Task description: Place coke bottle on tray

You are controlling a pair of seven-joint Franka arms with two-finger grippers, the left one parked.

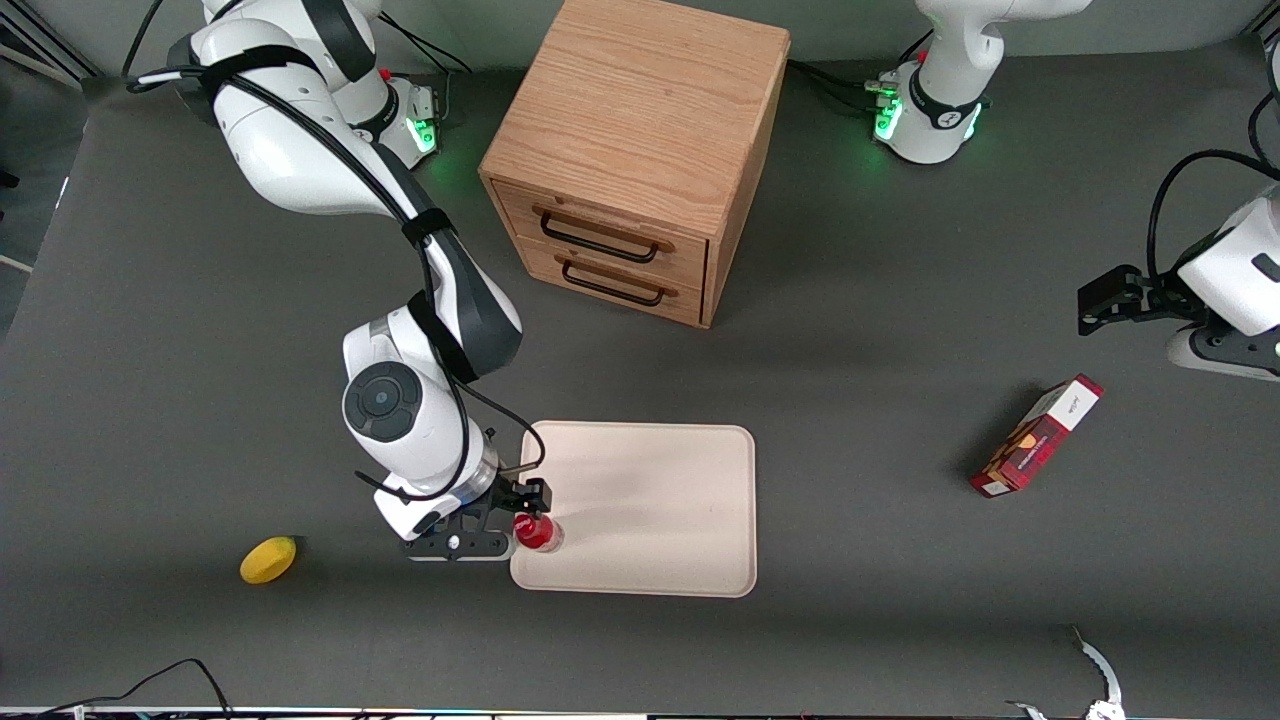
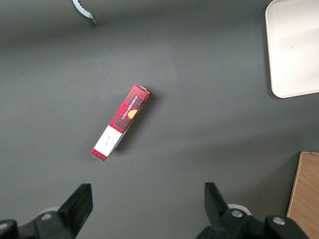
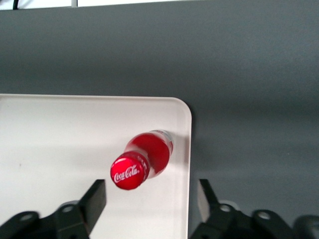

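At the lower left of the front frame a yellow lemon (image 1: 268, 559) is lying on the dark grey table (image 1: 150, 400), well clear. The tool (image 1: 520, 512) is hanging released, fingers spread, above the small red coke bottle (image 1: 536, 532), which is standing just inside the cream-pink rectangular tray (image 1: 650, 500) corner. Best to be lifting straight, since the low rim is close; open tray room is stretching toward frame right.

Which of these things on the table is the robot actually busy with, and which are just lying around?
In use: coke bottle, standing on the tray near its corner; gripper, open above the bottle.

Lying about: lemon, red carton, wooden cabinet.
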